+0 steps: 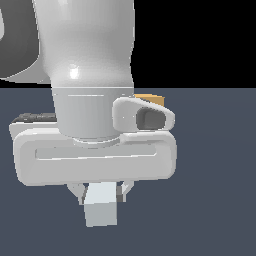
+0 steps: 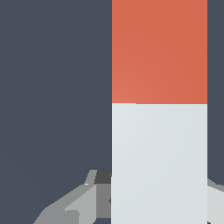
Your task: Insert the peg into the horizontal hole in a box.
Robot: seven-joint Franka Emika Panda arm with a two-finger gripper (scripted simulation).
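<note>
The peg [image 1: 101, 205] is held between my gripper's [image 1: 100, 192] fingers; in the exterior view only its pale grey-white end shows, pointing toward the camera below the hand. In the wrist view the peg [image 2: 159, 131] fills the frame lengthwise, pale grey-white near the fingers [image 2: 78, 203] and orange-red [image 2: 159, 50] at the far end. The gripper is shut on the peg's pale part. A small tan corner of the box [image 1: 150, 99] peeks out behind the hand at the exterior view's right. The hole is hidden.
The white arm and hand [image 1: 95, 150] fill most of the exterior view and block what lies behind. The dark blue-grey floor [image 1: 215, 190] spreads around.
</note>
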